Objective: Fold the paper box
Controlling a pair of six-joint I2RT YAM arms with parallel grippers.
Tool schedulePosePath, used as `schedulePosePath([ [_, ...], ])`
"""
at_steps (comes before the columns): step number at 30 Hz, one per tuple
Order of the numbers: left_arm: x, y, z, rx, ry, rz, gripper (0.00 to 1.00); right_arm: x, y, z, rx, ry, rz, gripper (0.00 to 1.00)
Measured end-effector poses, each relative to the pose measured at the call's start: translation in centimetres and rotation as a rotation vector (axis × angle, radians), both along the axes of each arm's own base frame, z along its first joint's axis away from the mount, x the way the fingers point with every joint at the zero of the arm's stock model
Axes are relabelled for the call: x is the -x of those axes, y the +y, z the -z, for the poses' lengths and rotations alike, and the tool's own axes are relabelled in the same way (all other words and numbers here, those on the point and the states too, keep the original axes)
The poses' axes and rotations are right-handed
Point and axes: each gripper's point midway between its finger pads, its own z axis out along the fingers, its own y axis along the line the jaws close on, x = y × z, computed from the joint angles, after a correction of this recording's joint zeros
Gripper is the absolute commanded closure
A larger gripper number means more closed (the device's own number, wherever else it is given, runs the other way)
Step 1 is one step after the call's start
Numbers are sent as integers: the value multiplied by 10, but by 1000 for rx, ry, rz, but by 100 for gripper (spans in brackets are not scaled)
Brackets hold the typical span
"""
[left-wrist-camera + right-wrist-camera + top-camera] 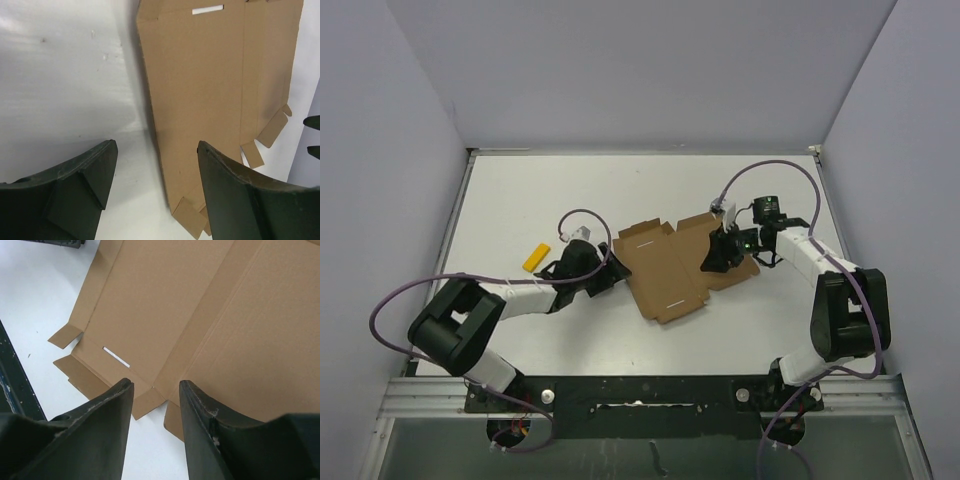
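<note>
**Position.** The paper box (672,266) lies unfolded and flat near the middle of the white table (520,200), between the two arms. No panel is seen raised.

**Grippers.** The left gripper (157,147) is held low at the sheet's left edge with its fingers spread, one over bare table and the other over cardboard. Nothing is seen pinched. The right gripper (156,385) is poised over the sheet's right portion. Its fingers are apart, a notched corner of the sheet is visible in the gap, and no grip can be confirmed.

**Risks judged.**
- The sheet is light and is not seen to be held down. If it is pushed from one side only, it could slide across the smooth table rather than bend at a crease.
- If a finger rides over an edge instead of under it, the flap would be pressed flat and not lifted.
- If the sheet is pinched away from a score line, a panel could be kinked where no fold is intended.
- The small tabs (272,132) could be caught and crumpled by a closing finger.
- A small yellow object (536,257) lies beside the left arm and could be struck by a wide sweep. This risk is judged minor.
</note>
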Motion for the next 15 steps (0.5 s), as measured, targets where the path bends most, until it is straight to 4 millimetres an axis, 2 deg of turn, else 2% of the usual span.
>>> schedulePosePath([
  [5,-12,-6,2,18,-8,-32,43,-4,-1,3,24,0,6,69],
  [15,-25,-15,3,57,-18,-70,47,-5,-3,15,53,41,9,73],
])
